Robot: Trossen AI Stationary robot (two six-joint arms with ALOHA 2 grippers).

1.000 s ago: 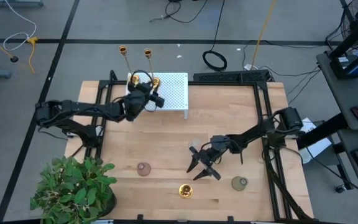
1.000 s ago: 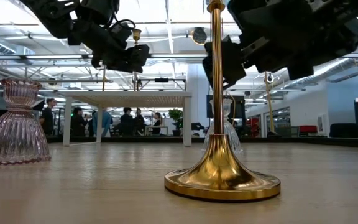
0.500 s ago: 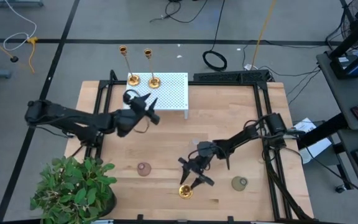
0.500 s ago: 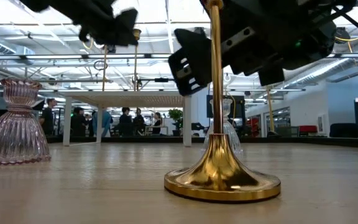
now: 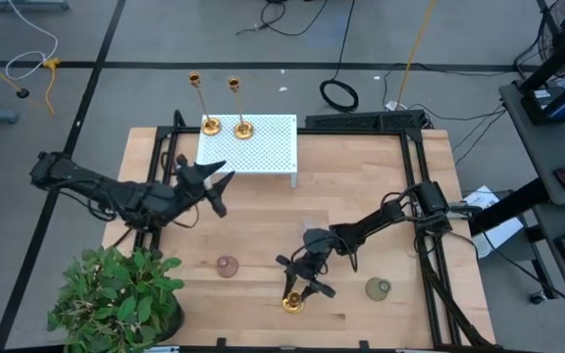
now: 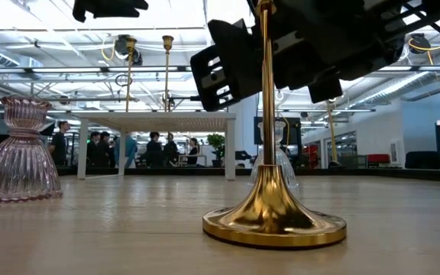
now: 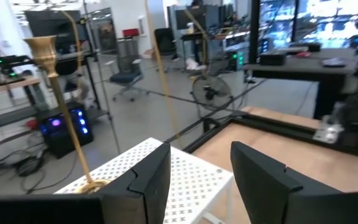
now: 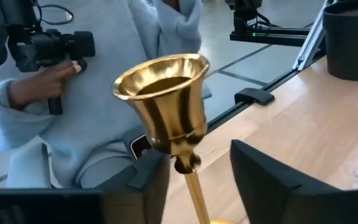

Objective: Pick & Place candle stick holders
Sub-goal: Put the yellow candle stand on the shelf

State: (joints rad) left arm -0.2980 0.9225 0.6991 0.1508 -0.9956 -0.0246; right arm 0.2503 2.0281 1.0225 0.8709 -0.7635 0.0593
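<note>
Two tall gold candlesticks [image 5: 210,125] [image 5: 243,128] stand by their round bases on the white perforated platform [image 5: 273,147] at the far left; one of them [image 7: 73,137] shows in the left wrist view. A third gold candlestick [image 5: 291,302] stands on its flared base [image 6: 273,218] near the front edge. My right gripper [image 5: 300,277] is open, with a finger on either side of this candlestick's stem, well below the cup [image 8: 166,106], and I see no touch. My left gripper [image 5: 219,176] is open and empty, near of the platform.
A pink ribbed glass holder [image 5: 227,266] and a greenish one [image 5: 379,288] stand on the table near the front. A potted plant [image 5: 116,294] fills the near left corner. A person holding a dark device [image 8: 48,43] sits beyond the table's near edge.
My left gripper has drawn back from the two candlesticks on the platform toward the near and left edges, and they stay standing. My right gripper has gone toward the near edge and left to the third candlestick and now has its stem between its fingers.
</note>
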